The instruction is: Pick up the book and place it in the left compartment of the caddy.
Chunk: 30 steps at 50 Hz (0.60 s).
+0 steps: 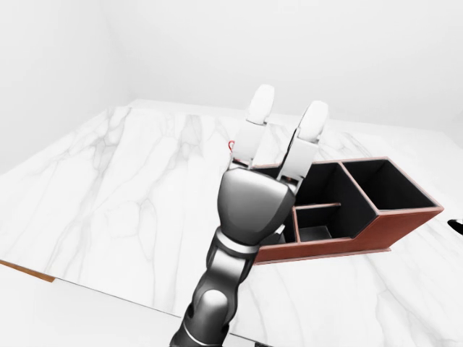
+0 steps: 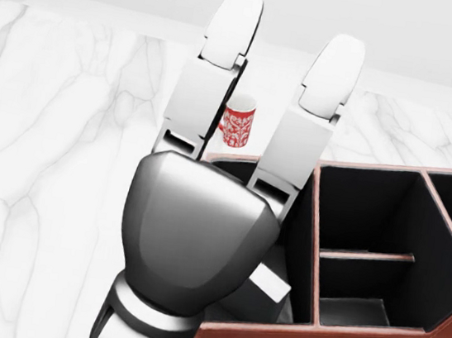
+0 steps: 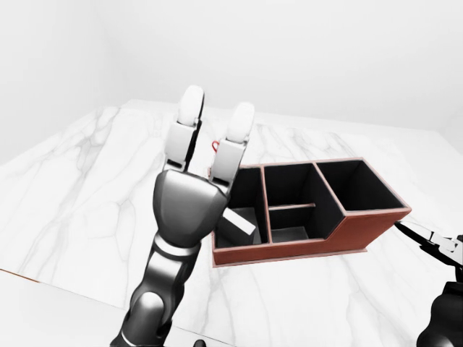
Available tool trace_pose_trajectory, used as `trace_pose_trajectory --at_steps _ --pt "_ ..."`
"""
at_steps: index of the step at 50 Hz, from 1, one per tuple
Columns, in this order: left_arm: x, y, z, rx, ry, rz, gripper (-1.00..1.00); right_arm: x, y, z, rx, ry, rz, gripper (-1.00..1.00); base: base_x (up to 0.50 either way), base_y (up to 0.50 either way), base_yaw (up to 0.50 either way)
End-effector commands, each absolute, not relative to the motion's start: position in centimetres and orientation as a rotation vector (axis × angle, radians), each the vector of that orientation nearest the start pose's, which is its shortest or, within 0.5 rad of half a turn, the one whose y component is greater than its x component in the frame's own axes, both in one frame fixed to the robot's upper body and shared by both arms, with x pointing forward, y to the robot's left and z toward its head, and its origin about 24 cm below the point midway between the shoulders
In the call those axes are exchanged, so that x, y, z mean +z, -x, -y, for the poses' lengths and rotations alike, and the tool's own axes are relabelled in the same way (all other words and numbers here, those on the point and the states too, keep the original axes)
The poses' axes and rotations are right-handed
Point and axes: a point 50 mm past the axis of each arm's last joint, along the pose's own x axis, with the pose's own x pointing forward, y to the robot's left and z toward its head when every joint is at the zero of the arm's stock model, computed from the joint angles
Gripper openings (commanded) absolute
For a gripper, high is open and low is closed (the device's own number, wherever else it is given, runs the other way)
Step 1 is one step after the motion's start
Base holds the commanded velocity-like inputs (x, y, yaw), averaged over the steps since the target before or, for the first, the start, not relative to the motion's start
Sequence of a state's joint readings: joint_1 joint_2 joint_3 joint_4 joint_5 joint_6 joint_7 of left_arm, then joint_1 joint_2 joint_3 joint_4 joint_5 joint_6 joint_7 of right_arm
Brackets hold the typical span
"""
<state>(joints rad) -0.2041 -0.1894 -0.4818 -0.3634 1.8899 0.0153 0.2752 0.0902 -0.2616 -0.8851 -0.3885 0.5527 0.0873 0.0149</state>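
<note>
Left robot hand [image 2: 190, 248] raised close to the head camera above the caddy [image 3: 347, 233], two fingers [image 2: 226, 44] stretched straight, nothing held, book not seen for certain, red mug [image 2: 238, 125] partly hidden behind the fingers on the marble worktop [image 1: 108, 195], right robot hand [image 3: 443, 249] glimpsed at right edge, its state unclear.

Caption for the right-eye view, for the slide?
Left hand raised open-fingered beside the caddy; mug peeks behind.
</note>
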Motion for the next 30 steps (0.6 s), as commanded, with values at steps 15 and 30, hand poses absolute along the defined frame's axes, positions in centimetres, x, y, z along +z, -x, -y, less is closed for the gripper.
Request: trace_pose_trajectory --at_steps 15,30 --pt "23.6 -19.6 -6.5 0.63 -1.182 1.059 1.0 16.6 -14.5 35.0 -0.632 -0.085 0.527 1.0 0.0 0.0 0.0" --pt "26.2 -17.8 -10.3 0.722 -0.815 1.05 1.0 16.6 -14.6 35.0 -0.635 -0.086 0.524 1.0 0.0 0.0 0.0"
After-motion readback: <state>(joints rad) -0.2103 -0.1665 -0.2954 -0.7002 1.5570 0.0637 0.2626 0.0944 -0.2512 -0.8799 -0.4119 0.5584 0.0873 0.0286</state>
